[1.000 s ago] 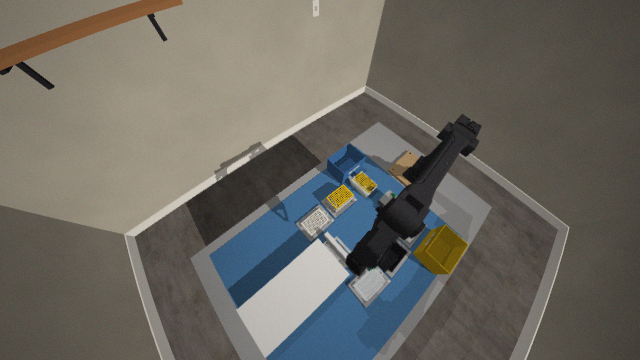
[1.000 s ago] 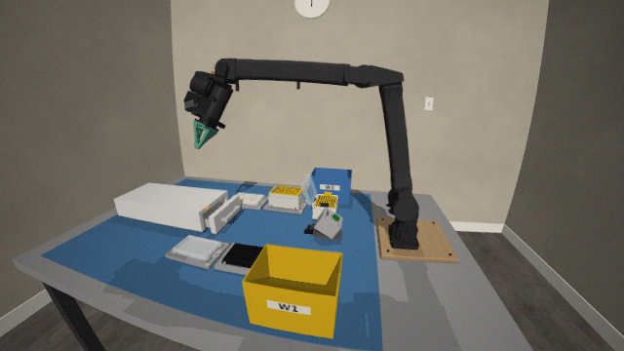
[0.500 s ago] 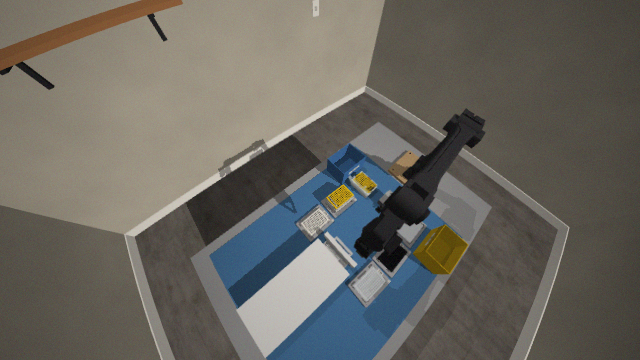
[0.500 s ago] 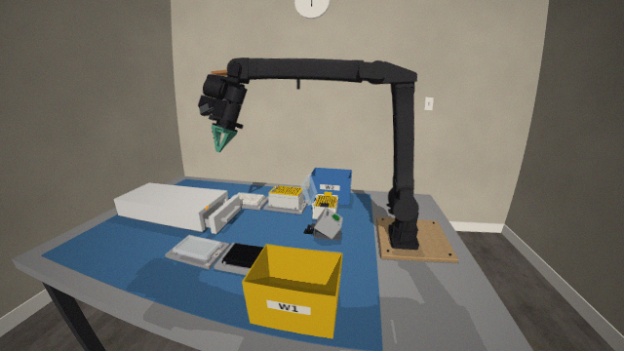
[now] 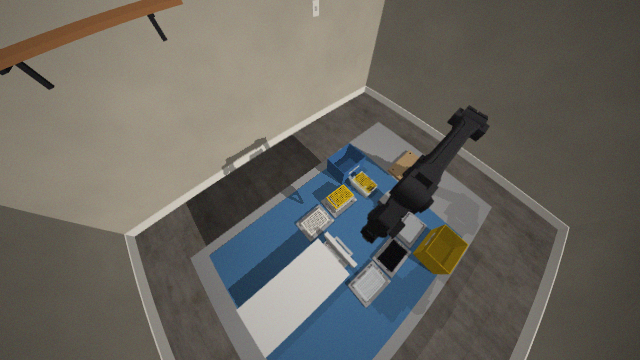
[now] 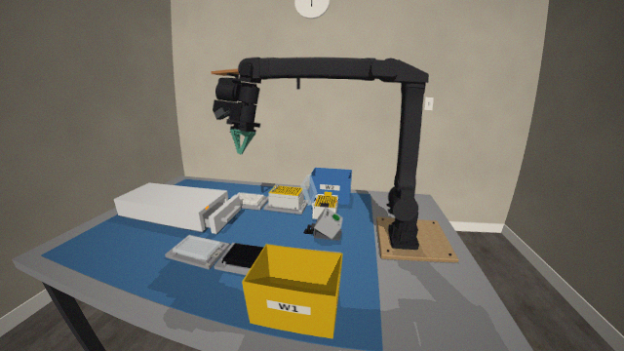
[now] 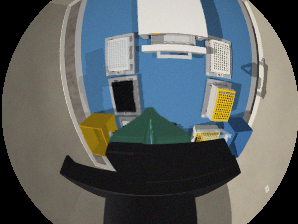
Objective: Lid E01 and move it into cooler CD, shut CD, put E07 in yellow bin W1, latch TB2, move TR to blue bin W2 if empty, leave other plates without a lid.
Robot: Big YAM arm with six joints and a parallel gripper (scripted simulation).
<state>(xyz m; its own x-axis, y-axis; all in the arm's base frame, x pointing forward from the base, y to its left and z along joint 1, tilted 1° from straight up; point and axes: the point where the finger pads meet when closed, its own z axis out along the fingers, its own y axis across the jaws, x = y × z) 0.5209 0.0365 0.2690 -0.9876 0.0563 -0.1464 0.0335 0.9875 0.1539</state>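
Note:
My gripper (image 6: 242,144) (image 7: 150,111) has green fingers and is shut on nothing. It hangs high above the blue mat, over the gap between the two rows of nests. The black plate (image 5: 391,255) (image 6: 242,254) (image 7: 124,95) lies in its nest without a lid. A white plate (image 5: 369,283) (image 6: 197,248) (image 7: 119,50) lies in the nest beside it. A light grey lid (image 5: 411,230) lies in the nest next to the yellow bin W1 (image 5: 441,248) (image 6: 292,288) (image 7: 96,131). The white cooler CD (image 5: 292,295) (image 6: 166,205) has its drawer front (image 5: 340,248) (image 6: 223,215) standing a little out from the housing.
A second white plate (image 5: 315,221) (image 6: 251,199) sits in a far nest. Tip rack TR (image 5: 340,198) (image 6: 285,195) shows yellow tips. Tip box TB2 (image 5: 363,183) (image 6: 326,202) stands before blue bin W2 (image 5: 345,162) (image 6: 332,182). The DONE key (image 6: 335,217) is beside it.

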